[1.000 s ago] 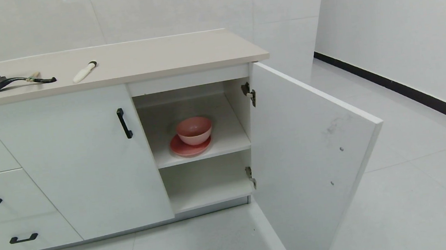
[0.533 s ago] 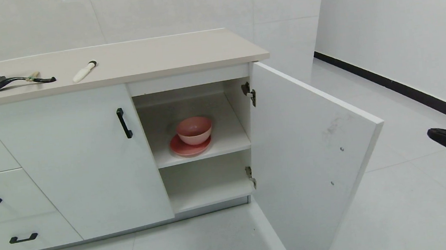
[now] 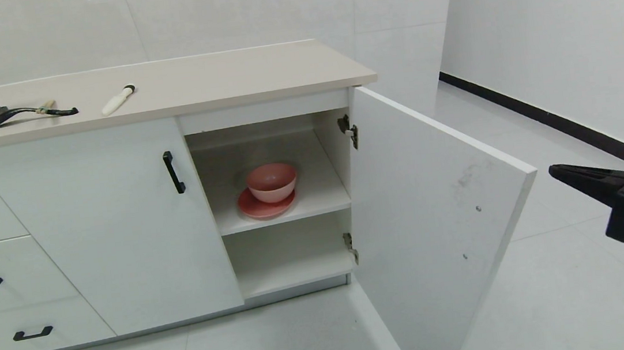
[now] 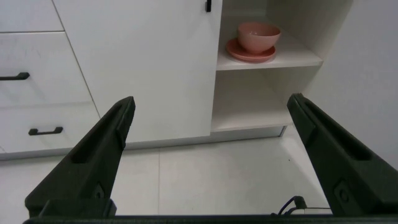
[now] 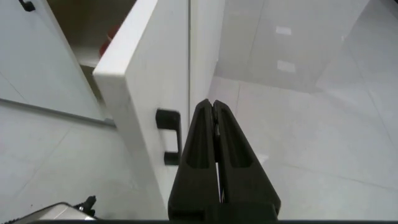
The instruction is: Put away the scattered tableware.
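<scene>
The right gripper [image 3: 561, 173], tapered black fingers pressed together, was held outside the flat white cabinet door [image 3: 431, 209]. The left gripper [image 4: 211, 102] was spread wide, empty. Behind the door, a pink bowl [image 3: 271, 182] was set on a round red plate [image 3: 260, 208]. Beyond the door, possibly a knife [image 3: 117, 100] was seen on the countertop [image 3: 209, 78].
</scene>
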Controlling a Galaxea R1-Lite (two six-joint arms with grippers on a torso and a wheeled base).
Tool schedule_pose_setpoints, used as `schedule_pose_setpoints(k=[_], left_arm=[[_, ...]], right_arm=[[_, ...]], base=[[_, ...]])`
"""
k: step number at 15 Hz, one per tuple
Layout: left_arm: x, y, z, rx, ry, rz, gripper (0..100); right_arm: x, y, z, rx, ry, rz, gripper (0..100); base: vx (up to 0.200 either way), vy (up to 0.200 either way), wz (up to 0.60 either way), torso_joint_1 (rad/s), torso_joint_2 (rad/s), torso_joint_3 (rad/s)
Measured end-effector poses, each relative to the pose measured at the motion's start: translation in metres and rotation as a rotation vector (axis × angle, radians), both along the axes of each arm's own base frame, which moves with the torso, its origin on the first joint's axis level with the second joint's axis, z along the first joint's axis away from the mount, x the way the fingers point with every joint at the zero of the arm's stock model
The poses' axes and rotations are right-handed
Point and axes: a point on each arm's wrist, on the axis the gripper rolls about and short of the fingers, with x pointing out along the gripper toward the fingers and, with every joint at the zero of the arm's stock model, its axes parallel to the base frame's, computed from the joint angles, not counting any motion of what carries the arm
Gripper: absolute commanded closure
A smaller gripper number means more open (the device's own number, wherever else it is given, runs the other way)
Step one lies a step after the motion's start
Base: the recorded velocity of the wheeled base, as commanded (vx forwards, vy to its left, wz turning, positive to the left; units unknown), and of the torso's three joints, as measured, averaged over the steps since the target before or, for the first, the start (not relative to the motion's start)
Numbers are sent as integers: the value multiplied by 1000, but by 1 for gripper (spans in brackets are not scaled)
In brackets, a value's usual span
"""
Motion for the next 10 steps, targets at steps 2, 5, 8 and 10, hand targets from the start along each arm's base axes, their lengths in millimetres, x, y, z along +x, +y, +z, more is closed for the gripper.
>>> schedule_pose_setpoints(k=[2, 5, 8, 10], left_arm=[[0, 0, 0, -1, 0, 9, 0], [0, 0, 0, -1, 0, 10, 0], [0, 0, 0, -1, -1, 9, 0], [0, 0, 0, -2, -1, 9, 0]], right_arm=[[12, 5, -4, 2, -17, 16, 100], [23, 16, -13, 0, -3, 64, 100], [25, 25, -19, -6, 22, 99, 100], [25, 26, -21, -9, 31, 107, 100]], base=[[0, 0, 0, 0, 0, 0], [0, 0, 0, 0, 0, 0], [0, 0, 0, 0, 0, 0], [0, 0, 0, 0, 0, 0]])
